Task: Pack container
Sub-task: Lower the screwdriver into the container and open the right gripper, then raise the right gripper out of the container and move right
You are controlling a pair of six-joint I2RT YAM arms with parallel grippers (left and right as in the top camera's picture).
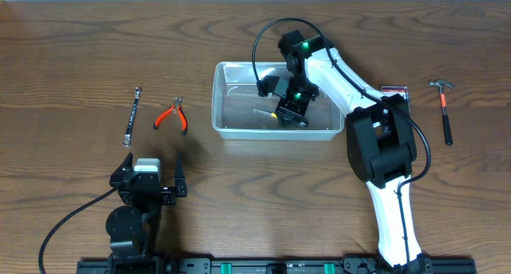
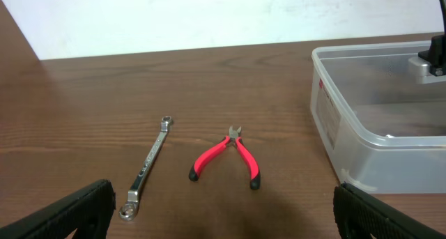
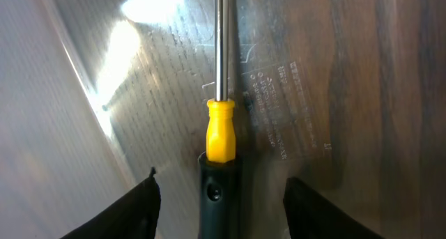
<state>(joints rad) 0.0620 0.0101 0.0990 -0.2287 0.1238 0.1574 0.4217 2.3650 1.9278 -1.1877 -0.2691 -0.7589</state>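
2 arms: right arm [image 1: 351, 86] bends down into the container [image 1: 217, 98], right fingers [image 3: 139, 211] spread astride a screwdriver [image 3: 221, 131]; left fingers [image 2: 70, 214] spread wide.

Robotics lab bench: wood table [image 1: 80, 50], white wall [image 2: 209, 16], pliers [image 1: 176, 109], wrench [image 1: 132, 114], hammer [image 1: 445, 106].

Wide bare bench between the left tool [image 1: 153, 165] and the container [image 1: 217, 106], broken only by wrench [image 1: 132, 116] and pliers [image 1: 172, 116] (side by side, not touching). Inside the container, crowded at the right by the right tool [image 1: 289, 110] over a screwdriver [image 3: 221, 138]; roomier at the left. Narrow gaps either side of the screwdriver handle.
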